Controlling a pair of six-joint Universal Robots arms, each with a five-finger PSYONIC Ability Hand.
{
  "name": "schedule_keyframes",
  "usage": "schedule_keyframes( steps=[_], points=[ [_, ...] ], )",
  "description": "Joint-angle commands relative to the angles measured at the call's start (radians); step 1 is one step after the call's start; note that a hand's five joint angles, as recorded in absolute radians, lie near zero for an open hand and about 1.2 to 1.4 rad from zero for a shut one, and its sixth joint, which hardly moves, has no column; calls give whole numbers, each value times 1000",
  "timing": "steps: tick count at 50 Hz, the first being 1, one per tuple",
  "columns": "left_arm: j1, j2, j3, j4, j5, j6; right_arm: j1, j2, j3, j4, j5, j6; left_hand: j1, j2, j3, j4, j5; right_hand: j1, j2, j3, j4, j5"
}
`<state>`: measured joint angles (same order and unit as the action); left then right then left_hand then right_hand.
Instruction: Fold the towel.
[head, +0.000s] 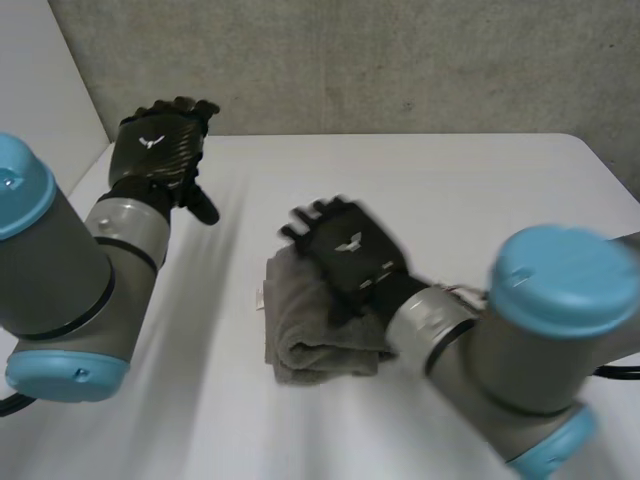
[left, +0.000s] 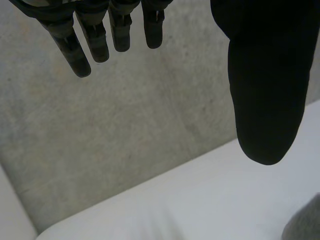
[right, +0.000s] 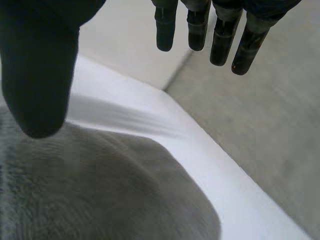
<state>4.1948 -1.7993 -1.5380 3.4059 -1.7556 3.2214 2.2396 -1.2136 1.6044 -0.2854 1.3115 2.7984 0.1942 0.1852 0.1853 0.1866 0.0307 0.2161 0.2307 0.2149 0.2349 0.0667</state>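
**Clerk:** Setting?

**Inspector:** A rough grey wall (head: 400, 60) at the back and a white table (head: 480, 200) in front of it. The left arm (head: 60, 280) is raised at the table's far left side. The right arm (head: 540, 330) reaches in over the middle.

**Clerk:** Where is the towel?

**Inspector:** The grey towel (head: 315, 335) lies on the table near the middle as a compact bundle of several layers, with a rolled fold on its near side. What looks like a small pale tag (head: 259, 297) sticks out at one edge.

**Clerk:** And the hands?

**Inspector:** The right hand (head: 350, 250) is over the far part of the towel. In its wrist view the fingers (right: 198, 25) are straight and spread from the thumb, with nothing between them. The cloth lies below the palm, and I cannot tell whether the palm touches it. The left hand (head: 160, 145) is held high, well apart from the towel, with its fingers (left: 70, 45) loosely extended and holding nothing.

**Clerk:** What step is this?

**Inspector:** In my judgement it is late in the task. The folds are laid and neither hand has hold of the cloth.

**Clerk:** What does the next move call for?

**Inspector:** Probably a flat press to settle the bundle, or lifting the right hand straight up. A sideways drag could pull the top layer open.
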Motion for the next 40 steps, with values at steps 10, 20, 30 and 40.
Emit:
schedule_keyframes(
  steps=[10,20,30,40],
  points=[
    [-186,-270,179,-101,65,-58,-307,-99,65,239,-63,375,34,43,43,42,23,-42,-56,-40,-60,-67],
    [-226,-433,194,-226,-65,-51,-278,81,-21,238,-84,360,28,37,37,36,17,-42,-56,-40,-60,-67],
    [-183,-439,130,-221,-87,-11,-158,281,-170,242,-48,260,22,31,31,30,11,-42,-56,-40,-60,-67],
    [-194,-270,125,-214,-85,6,-150,264,-284,305,48,217,13,22,22,21,2,-42,-56,-40,-60,-67]
  ],
)
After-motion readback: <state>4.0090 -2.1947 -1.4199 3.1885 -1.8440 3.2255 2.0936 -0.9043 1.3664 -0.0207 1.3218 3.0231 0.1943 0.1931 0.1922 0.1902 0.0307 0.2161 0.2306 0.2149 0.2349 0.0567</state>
